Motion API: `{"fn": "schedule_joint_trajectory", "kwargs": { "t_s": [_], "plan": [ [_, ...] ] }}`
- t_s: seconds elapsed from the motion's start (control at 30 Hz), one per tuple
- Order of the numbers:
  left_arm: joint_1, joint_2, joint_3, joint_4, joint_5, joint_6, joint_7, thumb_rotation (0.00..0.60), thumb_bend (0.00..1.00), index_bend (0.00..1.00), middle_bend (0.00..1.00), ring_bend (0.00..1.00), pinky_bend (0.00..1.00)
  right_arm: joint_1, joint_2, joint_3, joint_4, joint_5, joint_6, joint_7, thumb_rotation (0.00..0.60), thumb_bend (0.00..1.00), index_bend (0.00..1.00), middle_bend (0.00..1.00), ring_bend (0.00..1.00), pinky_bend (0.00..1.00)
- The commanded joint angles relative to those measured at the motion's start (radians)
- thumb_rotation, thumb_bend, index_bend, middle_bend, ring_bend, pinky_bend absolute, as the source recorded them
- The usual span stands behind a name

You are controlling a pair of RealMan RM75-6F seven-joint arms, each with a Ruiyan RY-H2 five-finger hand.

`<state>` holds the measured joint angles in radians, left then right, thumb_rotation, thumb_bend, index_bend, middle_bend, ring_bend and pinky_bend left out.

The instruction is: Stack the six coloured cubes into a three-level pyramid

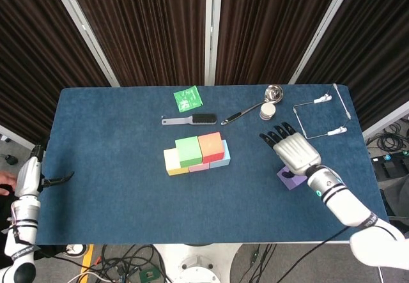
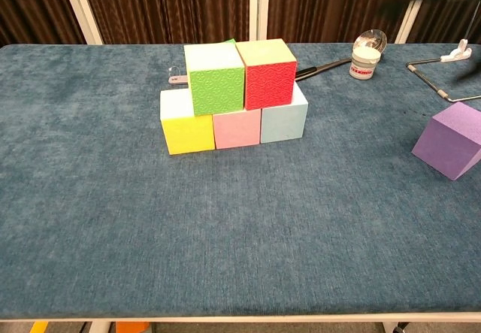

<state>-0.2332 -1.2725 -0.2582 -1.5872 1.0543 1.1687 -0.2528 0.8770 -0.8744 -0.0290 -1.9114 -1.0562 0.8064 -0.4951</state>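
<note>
Head view, containers: a small round jar [image 1: 267, 111] stands near the table's [image 1: 115, 187] far edge, just beside the bowl of a metal ladle [image 1: 273, 93]; contents of neither can be made out from above.
Chest view, containers: the same jar [image 2: 364, 61] shows a white body and label, with the ladle bowl [image 2: 373, 40] tilted behind it; contents hidden.
Stack, bottom level: yellow cube [image 2: 187, 129], pink cube [image 2: 237, 128] and light blue cube [image 2: 284, 119] sit side by side, touching, in one row at mid-table.
Stack, second level: green cube [image 2: 216, 77] and red cube [image 2: 267, 72] rest on that row, touching each other.
Stack, top level: not yet placed.
Purple cube: lies [image 1: 293, 178] on the table well apart from the stack, toward the robot's right.
Right hand: hovers [image 1: 293, 151] directly over the purple cube, covering most of it from above; fingers [image 1: 276, 134] spread and extended, nothing held.
Left hand: hovers at the table's left edge; gripper open, nothing held.
Head view only: green packet [image 1: 187, 98], brush [image 1: 192, 119], wire frame [image 1: 319, 120] in full, and both arms.
Chest view only: the purple cube's [image 2: 451, 140] faces uncovered, the embossed pattern on the green and red cubes, and the right hand as a blur at the top right corner.
</note>
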Motion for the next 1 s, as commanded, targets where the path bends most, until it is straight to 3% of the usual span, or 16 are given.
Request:
{"fn": "schedule_joint_trajectory", "kwargs": {
  "t_s": [0.03, 0.37, 0.67, 0.83, 1.0],
  "plan": [
    [-0.006, -0.011, -0.001, -0.004, -0.004, 0.004, 0.014, 0.600, 0.14, 0.05, 0.00, 0.00, 0.11, -0.105, 0.004, -0.067, 0.093, -0.136, -0.014, 0.083, 0.600, 0.03, 0.00, 0.10, 0.00, 0.00],
    [-0.013, -0.042, -0.001, -0.006, 0.007, 0.051, 0.070, 0.600, 0.14, 0.05, 0.00, 0.00, 0.11, -0.180, -0.092, -0.086, 0.251, -0.283, 0.038, 0.095, 0.600, 0.03, 0.00, 0.06, 0.00, 0.00],
    [-0.020, -0.080, -0.004, 0.029, 0.008, 0.073, 0.095, 0.600, 0.14, 0.05, 0.00, 0.00, 0.11, -0.179, -0.217, -0.072, 0.421, -0.420, 0.052, 0.161, 0.600, 0.03, 0.00, 0.06, 0.00, 0.00],
    [-0.020, -0.085, -0.005, 0.039, 0.006, 0.069, 0.092, 0.600, 0.14, 0.05, 0.00, 0.00, 0.11, -0.179, -0.252, -0.069, 0.478, -0.487, 0.076, 0.246, 0.600, 0.06, 0.00, 0.15, 0.00, 0.00],
    [-0.023, -0.083, -0.006, 0.038, 0.005, 0.062, 0.093, 0.600, 0.14, 0.05, 0.00, 0.00, 0.11, -0.187, -0.263, -0.074, 0.498, -0.546, 0.114, 0.299, 0.600, 0.08, 0.00, 0.34, 0.00, 0.00]
  ]
}}
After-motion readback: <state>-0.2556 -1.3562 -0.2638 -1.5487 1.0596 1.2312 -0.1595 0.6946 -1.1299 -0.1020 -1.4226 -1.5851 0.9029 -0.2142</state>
